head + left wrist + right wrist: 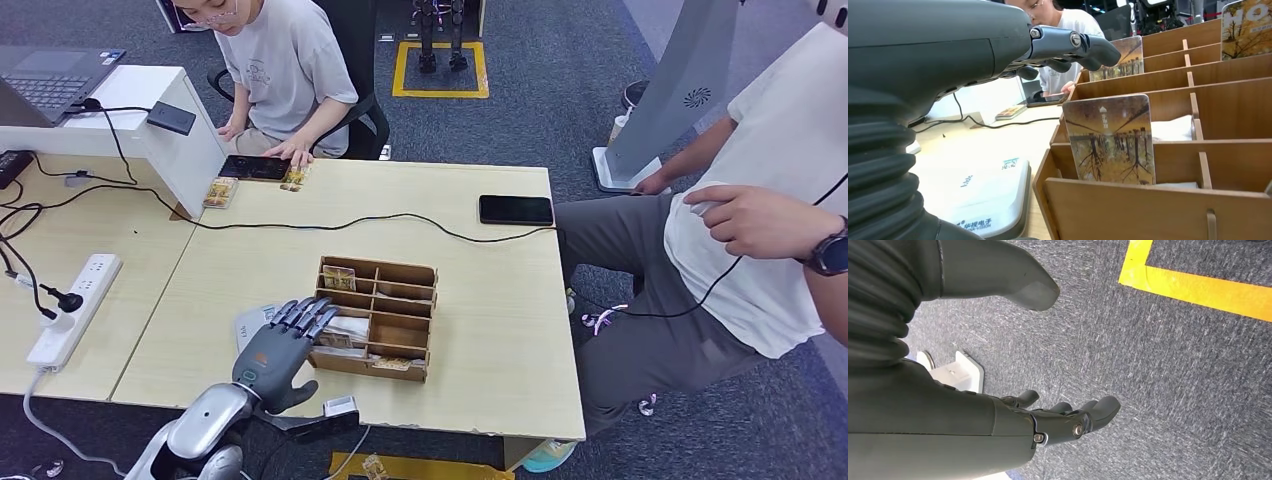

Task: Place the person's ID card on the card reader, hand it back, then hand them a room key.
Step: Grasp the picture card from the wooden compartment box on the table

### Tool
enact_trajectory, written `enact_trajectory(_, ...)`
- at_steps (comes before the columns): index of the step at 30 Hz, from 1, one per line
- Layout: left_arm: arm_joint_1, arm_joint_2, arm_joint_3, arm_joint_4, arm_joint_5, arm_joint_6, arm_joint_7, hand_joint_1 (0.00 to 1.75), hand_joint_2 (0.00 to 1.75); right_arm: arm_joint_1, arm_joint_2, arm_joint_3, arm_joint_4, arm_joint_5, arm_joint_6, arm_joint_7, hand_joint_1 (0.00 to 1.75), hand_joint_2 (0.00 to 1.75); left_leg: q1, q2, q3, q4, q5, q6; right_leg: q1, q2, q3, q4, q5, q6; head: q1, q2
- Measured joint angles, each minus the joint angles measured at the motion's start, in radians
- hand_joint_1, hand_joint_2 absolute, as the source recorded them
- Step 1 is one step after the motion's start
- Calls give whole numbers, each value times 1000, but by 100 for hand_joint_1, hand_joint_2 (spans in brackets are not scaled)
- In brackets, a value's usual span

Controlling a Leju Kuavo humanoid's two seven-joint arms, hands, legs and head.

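Low in the frame's left half, the left robot hand (283, 345) hovers open over the card reader (252, 322) beside the key box (378, 318) (the right robot hand (1068, 417) hangs empty, fingers apart, above carpet).

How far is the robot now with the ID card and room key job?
Nothing shows the ID card steps as done: no card lies on the white card reader. In hand: the left hand hovers open at the wooden organizer, near an upright key card, holding nothing. The right hand hangs open above the floor. Left: grasping a key card and handing it over.
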Motion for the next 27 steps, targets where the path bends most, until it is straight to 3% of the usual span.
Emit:
enact_trajectory(11, 3, 2, 0, 0, 5, -2, 0, 0, 175, 0, 0, 0, 0, 0, -3, -2, 0, 175, 0, 0, 0, 0, 0, 0, 0, 0, 0, 0, 0, 0, 0, 0)
enact_trajectory(13, 4, 2, 0, 0, 9, -2, -2, 23, 175, 0, 0, 0, 0, 0, -3, -1, 0, 175, 0, 0, 0, 0, 0, 0, 0, 0, 0, 0, 0, 0, 0, 0)
enact_trajectory(15, 7, 5, 0, 0, 14, -4, -4, 110, 175, 0, 0, 0, 0, 0, -3, -1, 0, 175, 0, 0, 0, 0, 0, 0, 0, 0, 0, 0, 0, 0, 0, 0)
enact_trajectory(17, 10, 11, 0, 0, 21, -8, -6, 175, 175, 0, 0, 0, 0, 0, -3, -2, 0, 175, 0, 0, 0, 0, 0, 0, 0, 0, 0, 0, 0, 0, 0, 0)
enact_trajectory(24, 17, 31, 0, 0, 37, -12, -6, 165, 175, -1, 0, 0, 0, 0, -4, -9, 0, 175, 0, 0, 0, 0, 0, 0, 0, 0, 0, 0, 0, 0, 0, 0)
enact_trajectory(27, 16, 33, 0, 0, 40, -10, -6, 170, 175, -1, 0, 0, 0, 0, -4, -10, 0, 175, 0, 0, 0, 0, 0, 0, 0, 0, 0, 0, 0, 0, 0, 0)
